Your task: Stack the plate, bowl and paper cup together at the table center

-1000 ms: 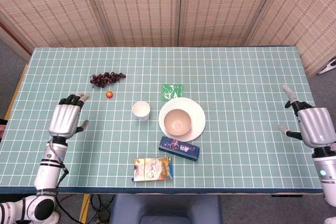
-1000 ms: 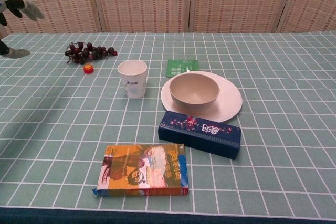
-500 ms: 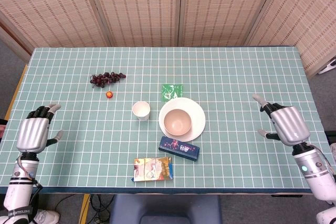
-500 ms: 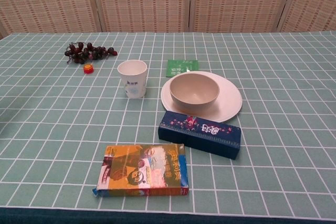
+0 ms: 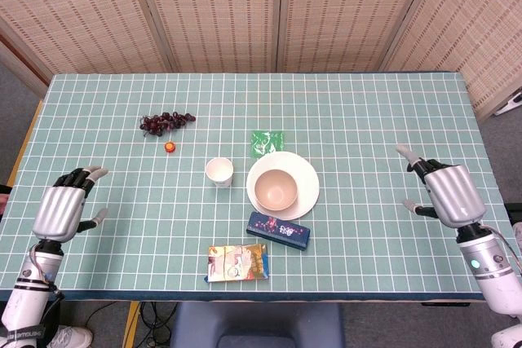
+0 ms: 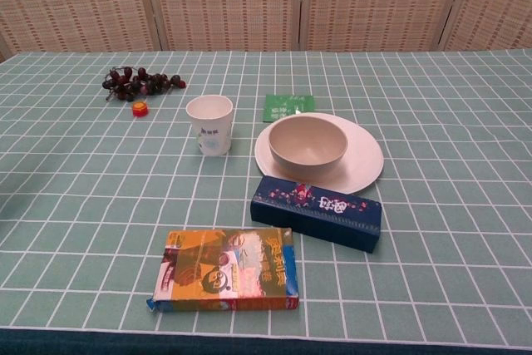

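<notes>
A white plate lies near the table's middle with a beige bowl sitting in it. A white paper cup stands upright just left of the plate, apart from it. My left hand hovers over the table's left edge, empty, fingers extended and slightly apart. My right hand hovers near the right edge, empty, fingers spread. Neither hand shows in the chest view.
A dark blue box lies right in front of the plate. A colourful packet sits nearer the front edge. A green sachet lies behind the plate. Grapes and an orange cap sit at the back left.
Both hands have shifted from a second ago: the left slid outward and toward the front edge, the right moved inward and forward. They are still moving. Objects are unmoved.
</notes>
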You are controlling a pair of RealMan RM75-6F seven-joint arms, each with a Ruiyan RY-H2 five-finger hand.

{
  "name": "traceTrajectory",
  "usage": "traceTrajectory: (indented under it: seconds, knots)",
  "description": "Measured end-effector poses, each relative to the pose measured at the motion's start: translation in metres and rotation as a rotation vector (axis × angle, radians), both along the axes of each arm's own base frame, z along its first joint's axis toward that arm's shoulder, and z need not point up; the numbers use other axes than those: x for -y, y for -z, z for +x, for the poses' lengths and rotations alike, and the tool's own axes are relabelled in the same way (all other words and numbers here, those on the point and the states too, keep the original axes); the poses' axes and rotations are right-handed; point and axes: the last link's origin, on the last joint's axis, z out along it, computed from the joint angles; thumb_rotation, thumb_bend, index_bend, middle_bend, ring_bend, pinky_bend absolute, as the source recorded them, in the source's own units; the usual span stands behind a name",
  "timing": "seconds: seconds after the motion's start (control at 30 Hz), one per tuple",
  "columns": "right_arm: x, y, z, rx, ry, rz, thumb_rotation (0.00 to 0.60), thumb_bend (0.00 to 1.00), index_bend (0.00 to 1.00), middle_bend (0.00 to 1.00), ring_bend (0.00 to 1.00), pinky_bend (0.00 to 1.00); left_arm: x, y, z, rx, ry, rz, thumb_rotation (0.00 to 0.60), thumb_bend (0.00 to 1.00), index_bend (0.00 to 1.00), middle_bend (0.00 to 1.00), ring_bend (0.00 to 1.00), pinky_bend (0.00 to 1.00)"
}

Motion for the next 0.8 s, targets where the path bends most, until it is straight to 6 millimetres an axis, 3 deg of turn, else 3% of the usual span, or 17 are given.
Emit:
traceTrajectory:
  seconds: [0.47,0.8]
  knots:
    - [-0.023,-0.02,-0.014,0.006,0.053,-0.085,0.6,0.0,0.13,0.4,0.46,0.69,-0.073,0.052,0.065,-0.122,0.1,-0.219,0.6,0.22,0.07,0.07,0.11,0.23]
    - [-0.028,-0.023,-0.018,0.01,0.072,-0.096,0.6,0.0,0.13,0.4,0.46,0.69,-0.105,0.09,0.105,-0.218,0.107,-0.327,0.6,0.22,0.04,0.02,0.08,0.22]
